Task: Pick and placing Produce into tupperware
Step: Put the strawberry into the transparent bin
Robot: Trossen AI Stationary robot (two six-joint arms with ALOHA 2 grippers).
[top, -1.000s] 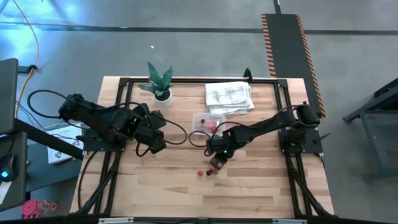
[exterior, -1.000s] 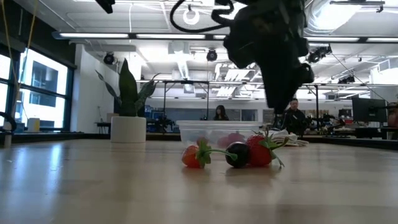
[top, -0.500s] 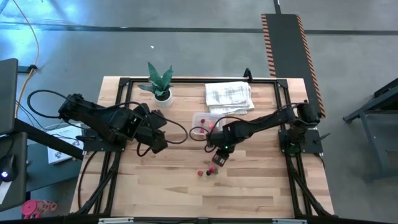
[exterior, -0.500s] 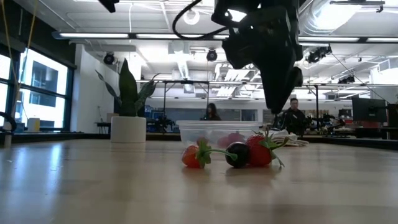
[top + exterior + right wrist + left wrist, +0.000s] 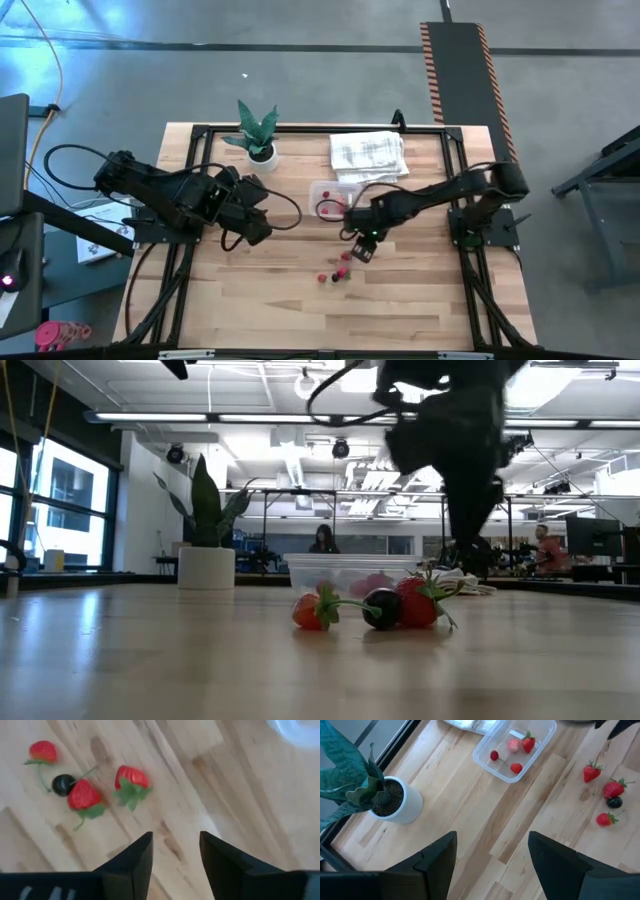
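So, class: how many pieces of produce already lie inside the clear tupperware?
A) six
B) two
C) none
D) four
D: the left wrist view shows four pieces in the tupperware: a dark-red cherry, a pink piece, a strawberry and another red piece; the rest lie on the table.

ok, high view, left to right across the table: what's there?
left gripper → potted plant → tupperware → right gripper → folded towel; loose produce lies nearer, overlapping tupperware's span.
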